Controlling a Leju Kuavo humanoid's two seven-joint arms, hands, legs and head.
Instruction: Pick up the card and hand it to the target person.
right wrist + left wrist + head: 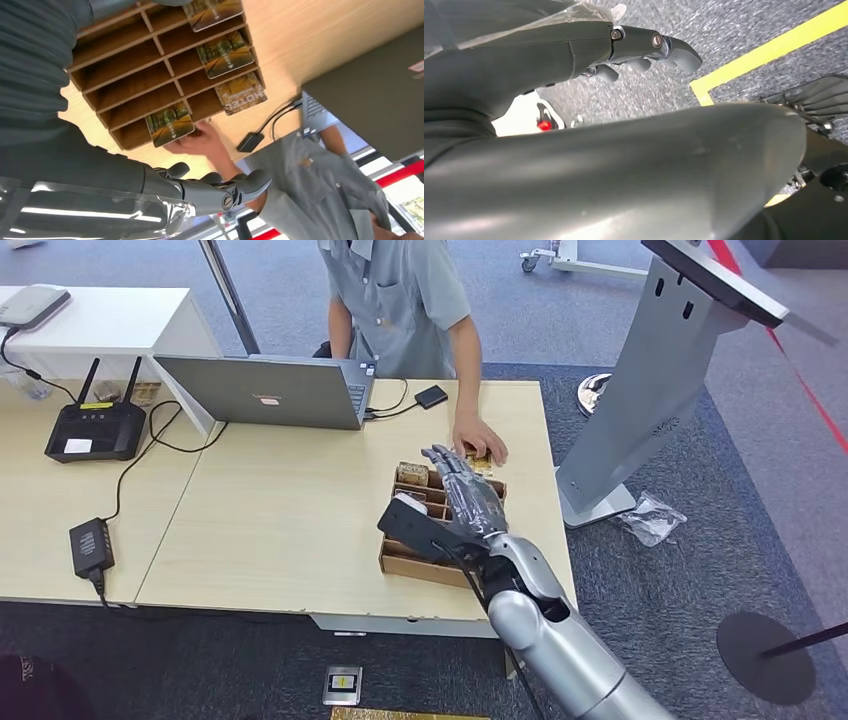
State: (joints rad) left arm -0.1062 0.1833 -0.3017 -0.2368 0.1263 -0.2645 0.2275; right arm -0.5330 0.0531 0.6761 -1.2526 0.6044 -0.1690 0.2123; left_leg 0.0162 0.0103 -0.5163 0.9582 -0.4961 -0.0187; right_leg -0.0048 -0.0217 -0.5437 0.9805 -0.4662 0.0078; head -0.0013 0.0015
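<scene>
The right robot hand [462,490] hovers open over the box [150,75] on the counter [290,520]. A card [169,123] sits inside, maybe touching the person's hand [480,440]. They could bump.

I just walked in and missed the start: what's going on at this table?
The robot's right hand hovers over a wooden slotted box holding several cards, with nothing in its grasp yet. A person in a grey shirt stands across the table, one hand resting at the far end of the box. The left hand hangs over the carpet beside the robot, holding nothing. No card has been picked up.
</scene>
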